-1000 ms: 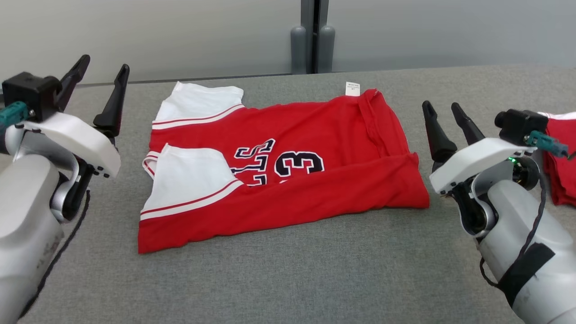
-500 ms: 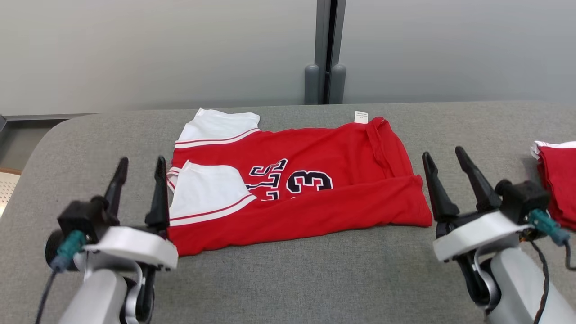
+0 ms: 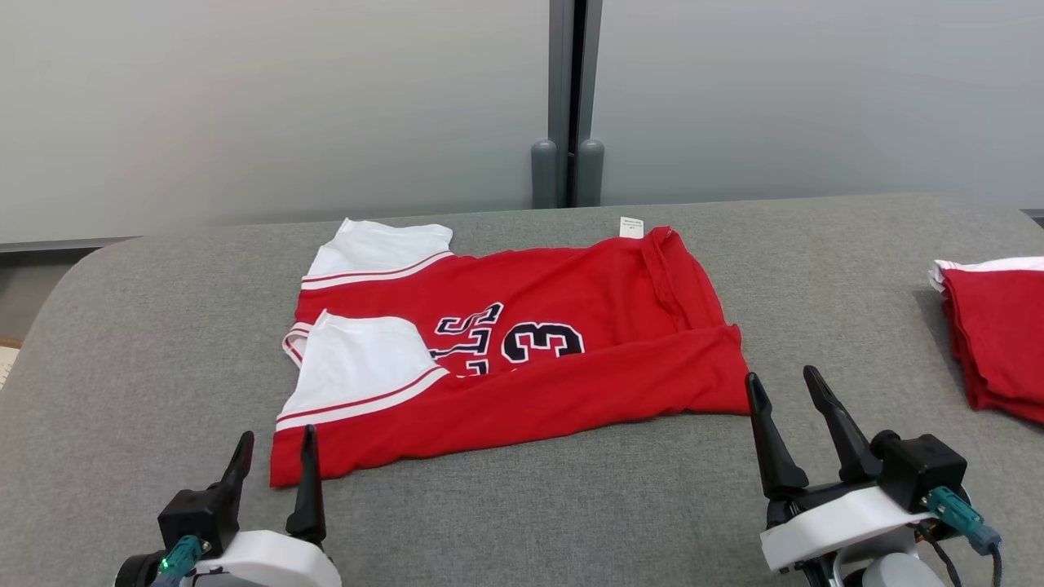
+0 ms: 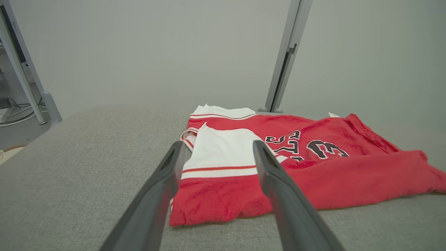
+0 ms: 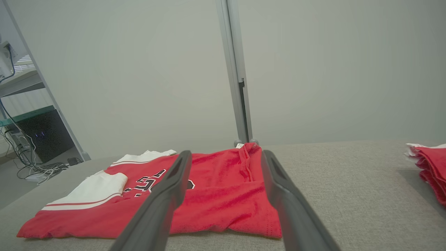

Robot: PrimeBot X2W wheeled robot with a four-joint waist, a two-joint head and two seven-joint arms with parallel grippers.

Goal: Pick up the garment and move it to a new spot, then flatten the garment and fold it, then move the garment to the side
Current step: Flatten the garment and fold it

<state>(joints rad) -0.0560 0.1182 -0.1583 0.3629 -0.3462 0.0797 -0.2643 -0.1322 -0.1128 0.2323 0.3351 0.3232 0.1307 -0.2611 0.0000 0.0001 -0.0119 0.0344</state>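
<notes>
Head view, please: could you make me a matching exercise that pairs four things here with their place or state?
Column one:
1. jersey
2. left pincer
3. right pincer
4. red stack

Column two:
A. open, by the jersey's near right corner
B. lying at the far right of the table
C. spread out in the middle, number 3 showing
D. open, by the jersey's near left corner

Pairs: 1-C, 2-D, 3-A, 4-B.
</notes>
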